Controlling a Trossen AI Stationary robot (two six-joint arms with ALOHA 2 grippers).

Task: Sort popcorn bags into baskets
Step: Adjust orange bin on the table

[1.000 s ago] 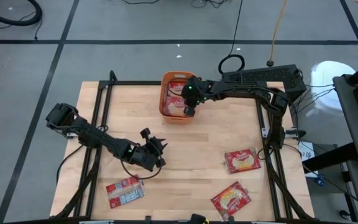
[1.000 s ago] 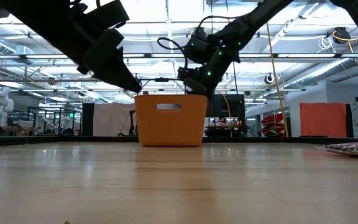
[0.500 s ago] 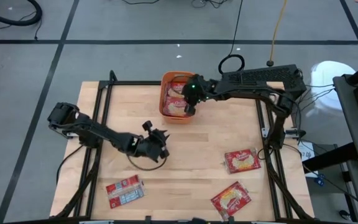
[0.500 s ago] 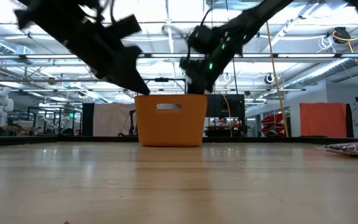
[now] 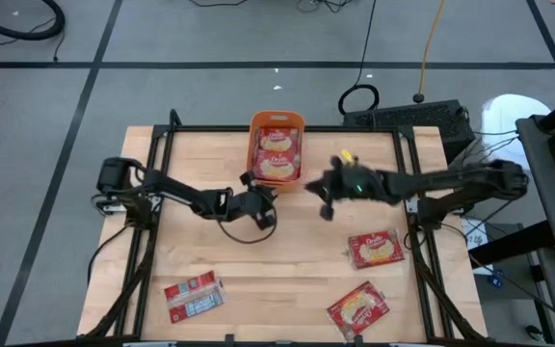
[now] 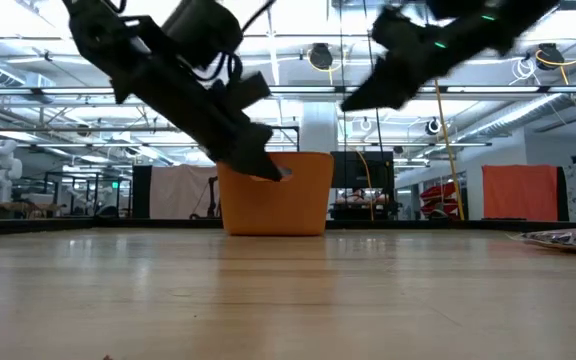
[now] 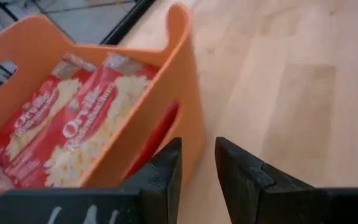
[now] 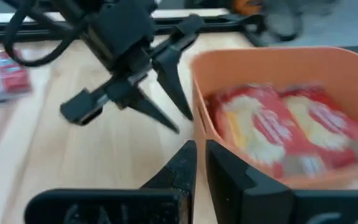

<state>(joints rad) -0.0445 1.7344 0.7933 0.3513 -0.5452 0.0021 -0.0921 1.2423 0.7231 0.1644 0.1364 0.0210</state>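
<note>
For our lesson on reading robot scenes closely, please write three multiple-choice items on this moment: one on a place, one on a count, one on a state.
1. Where is the orange basket?
A. at the table's far edge, near the middle
B. at the near left corner
C. off the table

2. How many popcorn bags lie on the table outside the basket?
A. one
B. three
C. six

3. How does the right pincer stand?
A. shut on a bag
B. wide open
C. shut, holding nothing

Key:
1 A, the high view shows the basket by the far rail.
2 B, one bag lies near left, two more near right.
3 C, its fingers nearly meet in the right wrist view, with nothing between them.
</note>
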